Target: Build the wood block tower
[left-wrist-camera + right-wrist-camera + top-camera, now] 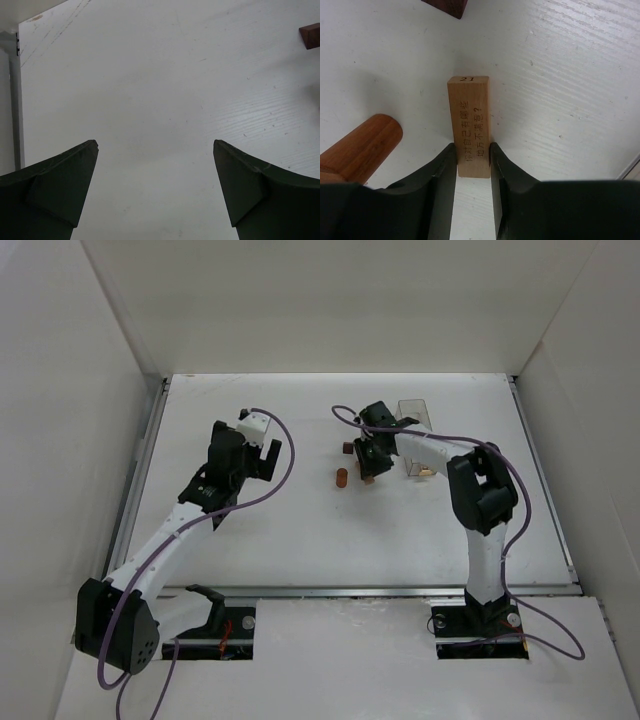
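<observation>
Bar stamped "21", Chinese text, seemingly pinched by right claw.

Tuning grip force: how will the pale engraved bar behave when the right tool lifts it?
Probably stiff and light: the pale bar looks like solid wood. Its flat sides meet the right tool squarely, so little slip is likely. Gripped near one end, it might pivot.

pale bar — raw matt wood, engraved text, round piece smooth satin-varnished wood, table white, matt, finely scratched, right gripper fingers — dark matt plastic
</observation>
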